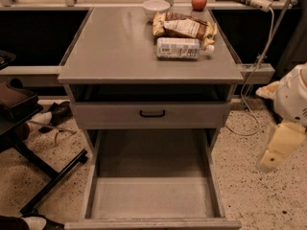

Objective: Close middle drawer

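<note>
Since the middle drawer (152, 198) is standing open, the claw (280, 147) is hovering at the right edge, likely preparing a push; it is spread fully open.

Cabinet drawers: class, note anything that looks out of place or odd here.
The middle drawer is pulled far out, its tray bare, while the top drawer front sits further back. The end effector hangs right of the cabinet, touching nothing.

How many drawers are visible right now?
2: the upper drawer with a black handle, and the middle drawer pulled far out below it. A lower one may be hidden beneath. The gripper hangs right of the cabinet.
</note>
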Motion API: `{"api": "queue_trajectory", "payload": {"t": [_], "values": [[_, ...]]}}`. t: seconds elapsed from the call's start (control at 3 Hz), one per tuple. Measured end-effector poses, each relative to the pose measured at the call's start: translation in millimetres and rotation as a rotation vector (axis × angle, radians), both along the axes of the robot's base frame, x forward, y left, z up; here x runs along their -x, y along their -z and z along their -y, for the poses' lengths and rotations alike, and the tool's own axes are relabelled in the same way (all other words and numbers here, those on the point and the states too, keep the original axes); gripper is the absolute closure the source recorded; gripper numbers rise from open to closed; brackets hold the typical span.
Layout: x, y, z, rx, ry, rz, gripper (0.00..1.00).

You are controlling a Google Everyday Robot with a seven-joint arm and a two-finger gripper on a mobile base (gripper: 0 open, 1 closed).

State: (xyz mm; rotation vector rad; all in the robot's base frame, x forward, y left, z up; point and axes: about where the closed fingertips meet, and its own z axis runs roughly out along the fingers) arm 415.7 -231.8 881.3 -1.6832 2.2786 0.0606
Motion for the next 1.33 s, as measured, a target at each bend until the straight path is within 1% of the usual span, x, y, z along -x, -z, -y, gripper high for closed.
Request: {"api": "queue_trajectory", "payload": {"t": [0.33,0.67,1.0,1.33], "values": [[10.8,24.7,-10.5,-0.027,-0.049,-0.052,0.0],[10.8,24.7,-10.5,-0.027,-0.049,-0.052,0.0],[17.9,53.8,-14.6,-0.055,-0.054,-0.073,0.0],[30.1,100.7,-17.0,-0.124,-0.04,-0.081,0.0]]}}
